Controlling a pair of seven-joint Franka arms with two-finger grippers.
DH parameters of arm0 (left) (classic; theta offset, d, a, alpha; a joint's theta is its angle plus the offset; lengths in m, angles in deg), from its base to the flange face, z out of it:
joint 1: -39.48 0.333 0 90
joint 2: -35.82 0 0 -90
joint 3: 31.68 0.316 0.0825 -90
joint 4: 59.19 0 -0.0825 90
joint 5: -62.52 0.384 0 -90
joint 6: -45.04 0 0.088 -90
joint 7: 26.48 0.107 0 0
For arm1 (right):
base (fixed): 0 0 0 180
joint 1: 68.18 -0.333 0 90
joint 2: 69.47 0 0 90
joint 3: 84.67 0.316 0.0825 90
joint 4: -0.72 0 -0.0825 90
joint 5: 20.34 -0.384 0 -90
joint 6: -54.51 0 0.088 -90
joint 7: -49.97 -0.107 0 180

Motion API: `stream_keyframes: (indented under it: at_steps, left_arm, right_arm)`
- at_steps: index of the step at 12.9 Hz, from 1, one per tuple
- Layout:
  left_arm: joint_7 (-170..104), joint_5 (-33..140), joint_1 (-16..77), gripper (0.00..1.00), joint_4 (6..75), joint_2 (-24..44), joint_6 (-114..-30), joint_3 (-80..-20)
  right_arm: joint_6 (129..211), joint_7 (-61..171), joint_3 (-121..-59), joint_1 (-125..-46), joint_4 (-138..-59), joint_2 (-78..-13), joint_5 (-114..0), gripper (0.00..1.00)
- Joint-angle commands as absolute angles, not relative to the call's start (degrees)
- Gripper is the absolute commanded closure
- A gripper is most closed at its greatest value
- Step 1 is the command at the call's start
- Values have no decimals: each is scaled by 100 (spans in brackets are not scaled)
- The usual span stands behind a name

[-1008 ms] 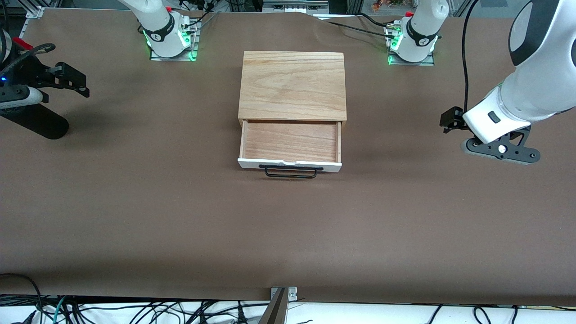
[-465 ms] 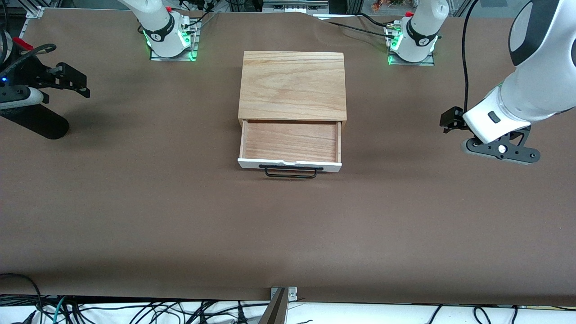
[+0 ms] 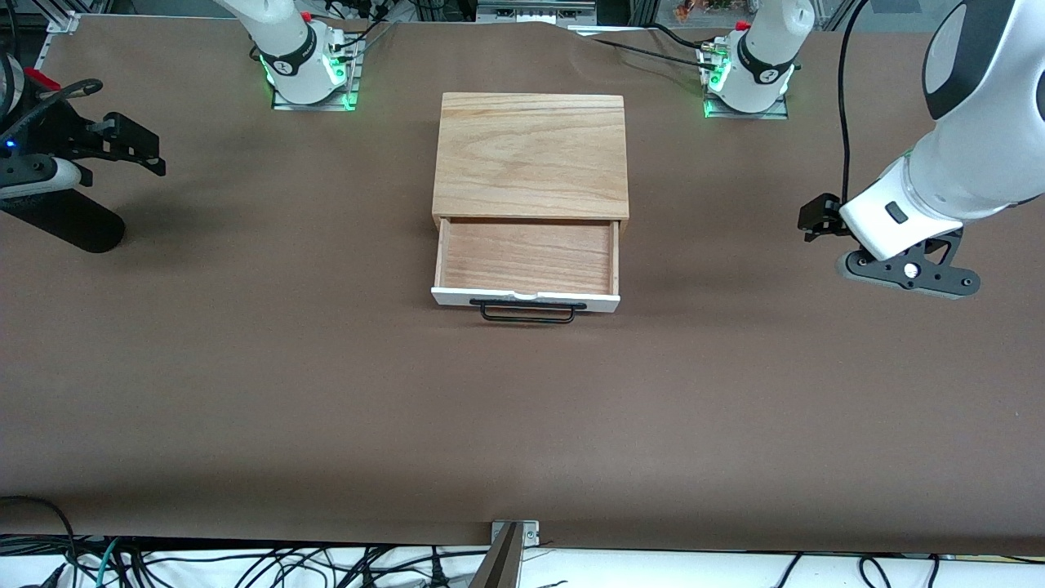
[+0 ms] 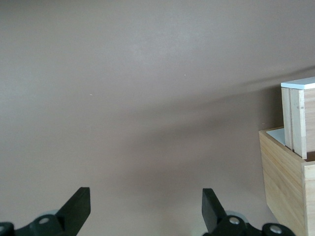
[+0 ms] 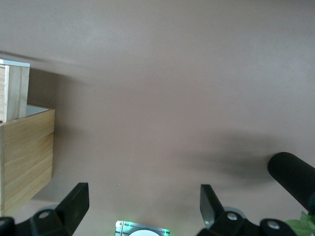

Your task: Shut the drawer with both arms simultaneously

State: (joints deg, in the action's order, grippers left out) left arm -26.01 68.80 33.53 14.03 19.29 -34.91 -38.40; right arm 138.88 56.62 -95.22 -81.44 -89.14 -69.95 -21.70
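Observation:
The drawer (image 3: pixel 526 257) stands pulled out of the wooden casing (image 3: pixel 531 155) in the middle of the table, its white front panel (image 3: pixel 457 297) and black wire handle (image 3: pixel 526 313) facing the front camera. My left gripper (image 3: pixel 816 219) hangs above the table at the left arm's end, well apart from the drawer, open and empty (image 4: pixel 145 196). My right gripper (image 3: pixel 135 147) hangs above the right arm's end, also open and empty (image 5: pixel 142 192). The drawer's side shows in the left wrist view (image 4: pixel 295 118) and the right wrist view (image 5: pixel 12 93).
The two arm bases (image 3: pixel 306 69) (image 3: pixel 747 77) with green lights stand at the table's edge farthest from the front camera. A black ribbed cylinder (image 3: pixel 69 220) sits below the right gripper, also in the right wrist view (image 5: pixel 293 179). Brown table covering (image 3: pixel 522 425) surrounds the casing.

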Motion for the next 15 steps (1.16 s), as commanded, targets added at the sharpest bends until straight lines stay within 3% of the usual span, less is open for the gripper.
stream_keyframes:
  at_steps: [1,15]
  left_arm:
    - [-2463,6973,3367,0,1288,1903,-3389,-3862]
    - [-2454,6973,3367,0,1288,1903,-3389,-3853]
  right_arm:
    - [13853,5542,-9522,-8163,-8893,-7035,-2306,0]
    - [13897,5542,-9504,-8172,-8901,-6955,-2508,0]
